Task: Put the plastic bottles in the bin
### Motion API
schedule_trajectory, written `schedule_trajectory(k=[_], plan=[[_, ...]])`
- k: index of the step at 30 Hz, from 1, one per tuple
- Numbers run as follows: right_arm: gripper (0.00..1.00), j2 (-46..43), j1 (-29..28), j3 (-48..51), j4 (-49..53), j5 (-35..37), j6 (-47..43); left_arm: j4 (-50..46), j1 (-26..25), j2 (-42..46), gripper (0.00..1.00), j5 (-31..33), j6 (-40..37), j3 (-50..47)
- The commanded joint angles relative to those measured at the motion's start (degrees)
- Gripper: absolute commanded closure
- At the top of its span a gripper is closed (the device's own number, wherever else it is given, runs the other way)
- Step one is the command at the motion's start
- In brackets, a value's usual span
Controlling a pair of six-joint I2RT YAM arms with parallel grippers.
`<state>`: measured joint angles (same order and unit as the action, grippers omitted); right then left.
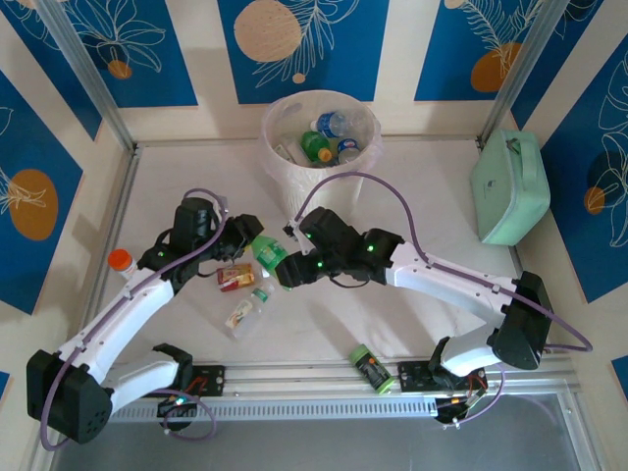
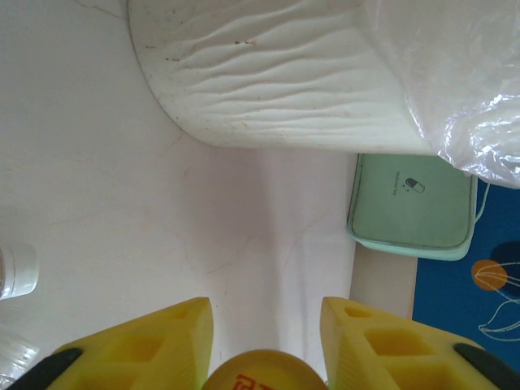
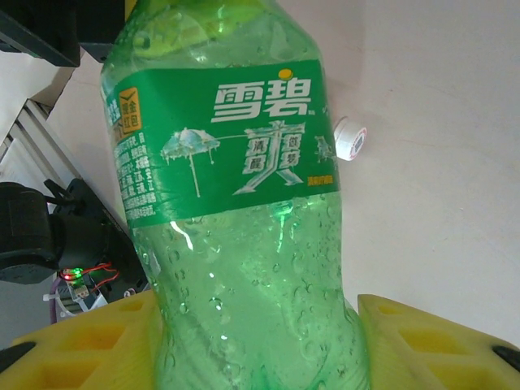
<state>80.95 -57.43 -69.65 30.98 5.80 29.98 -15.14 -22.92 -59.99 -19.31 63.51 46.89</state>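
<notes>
Bottles are strewn across the white table [image 1: 324, 334]. Far left, an orange-capped bottle [image 1: 121, 265] sits right beside the left arm. Next over, the left gripper [image 1: 238, 253] is well above a red-labelled item [image 1: 235, 278]. On its wrist cam the yellow fingers [image 2: 154, 349] sit either side of a round orange top [image 2: 260, 370] with red print, but I honestly can't tell if they're squeezing it or just around it. Just below lies a clear bottle [image 1: 243, 312] with a cream label. Then the right gripper [image 1: 282, 267] is clamped on a green bottle [image 1: 267, 251], with droplets inside and white lettering on the label. The bin [image 1: 285, 167] stands back centre, apart from both grippers, with a green bottle and blue-labelled clear ones inside. A dark cylinder [image 1: 369, 369] lies by the front rail, and a mint-green case [image 1: 508, 186] is far right.
</notes>
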Motion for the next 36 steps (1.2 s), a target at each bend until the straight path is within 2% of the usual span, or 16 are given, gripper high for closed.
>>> schedule_trajectory(k=[1,6,11,14,17,22,25,31,33,34,36], plan=[[0.60,0.18,-0.34,-2.24,0.75,0.21,-0.36,1.27,1.62,-0.47,0.67,0.27,0.13,2.47],[0.57,-0.34,-0.10,-2.59,1.22,1.02,-0.18,0.87,1.79,-1.42,0.77,0.46,0.05,4.58],[0.34,-2.97,0.56,-3.83,3.73,6.37,-0.01,-0.09,2.18,-3.38,0.82,0.74,-0.59,9.51],[0.26,-7.30,2.63,-3.60,5.41,12.28,1.85,0.01,2.87,-5.81,0.84,0.85,-0.91,14.84],[0.21,-13.40,6.14,-0.89,4.85,13.68,2.37,1.53,3.54,-10.47,0.84,0.44,-1.25,22.59],[0.19,-20.19,11.79,3.27,6.17,10.83,2.93,3.16,4.19,-21.16,0.86,0.71,0.10,38.40],[0.19,-22.21,12.06,5.45,7.31,10.59,3.92,6.69,4.22,-28.33,0.87,1.31,3.77,47.04],[0.20,-26.69,11.87,10.19,6.84,10.59,7.91,6.44,4.17,-43.15,0.88,2.96,8.00,63.79],[0.20,-28.12,11.87,11.29,7.02,10.63,8.66,4.77,4.13,-47.57,0.84,2.79,7.18,69.78],[0.20,-28.57,11.90,11.58,7.18,10.66,8.89,3.23,4.20,-49.24,0.79,2.79,6.63,72.55],[0.20,-29.42,11.99,12.06,7.88,10.80,9.00,0.78,4.17,-52.36,0.62,2.23,5.65,77.34]])
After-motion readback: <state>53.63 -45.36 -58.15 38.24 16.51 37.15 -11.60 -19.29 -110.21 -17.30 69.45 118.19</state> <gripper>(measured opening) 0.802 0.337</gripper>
